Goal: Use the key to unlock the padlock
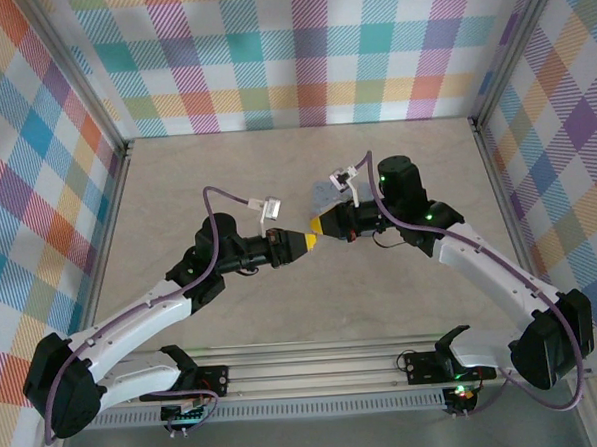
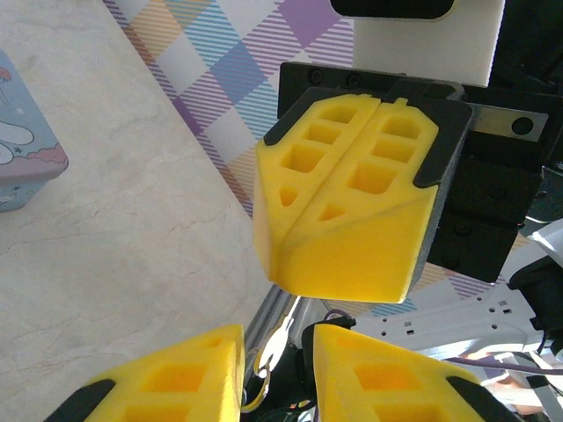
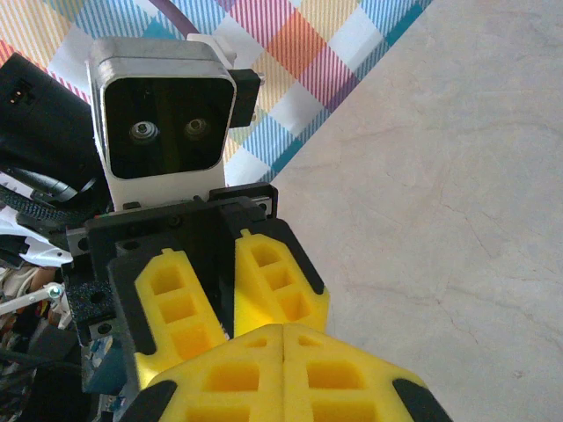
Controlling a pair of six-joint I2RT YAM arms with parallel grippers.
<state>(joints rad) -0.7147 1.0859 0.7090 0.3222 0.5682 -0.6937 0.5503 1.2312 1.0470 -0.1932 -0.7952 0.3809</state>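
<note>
Jaws nearly tip to tip mid-table, left gripper (image 1: 308,242) slightly parted, right gripper (image 1: 320,226) pressed together, over beige marbled tabletop (image 1: 206,168) ringed by pastel plaid walls (image 1: 300,53).

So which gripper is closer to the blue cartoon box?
Right, by a little, it seems. From above, the right gripper sits just on the near side of the box; the left gripper meets it tip to tip, slightly nearer the front.

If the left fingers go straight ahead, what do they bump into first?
The left fingers would bump the right fingers first. Those are shut and sit tip to tip with them, right ahead. Whether they already touch is hard to tell.
</note>
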